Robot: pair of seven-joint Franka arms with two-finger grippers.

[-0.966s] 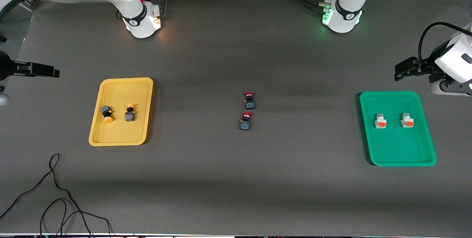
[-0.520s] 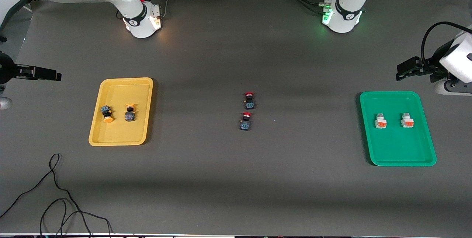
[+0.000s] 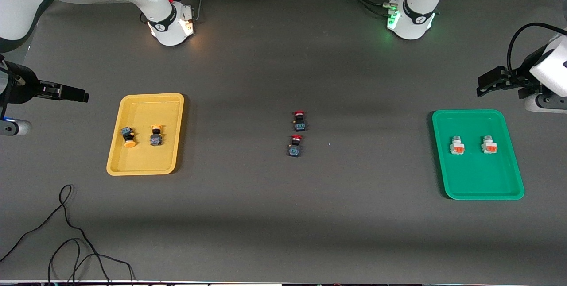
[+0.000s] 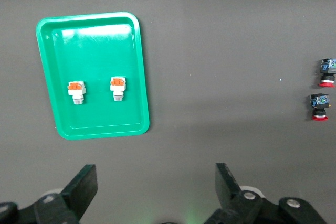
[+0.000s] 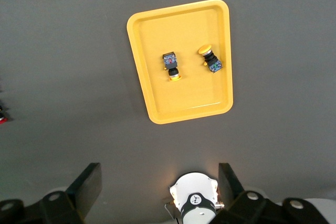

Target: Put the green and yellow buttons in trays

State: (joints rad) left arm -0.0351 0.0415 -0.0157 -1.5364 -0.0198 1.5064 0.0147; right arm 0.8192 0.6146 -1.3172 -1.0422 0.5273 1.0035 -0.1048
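Both grippers hang with jaws apart off the tray edges, the left gripper (image 3: 480,86) by the green tray (image 3: 480,191) and the right gripper (image 3: 84,97) by the yellow tray (image 3: 141,168), each tray holding two buttons.

I found no words, numbers or brand names that I could read anywhere on my feeds. The only sign I made out was a small round emblem on the black band around each arm base (image 3: 170,24), and the same emblem showed on the base (image 5: 193,199) seen from the right wrist camera; its shape was too small for me to tell what it stood for. The buttons with red caps (image 3: 299,121) carried tiny blue and green patches on their black bodies, but I could not read any marking there. The trays bore no lettering I could see.
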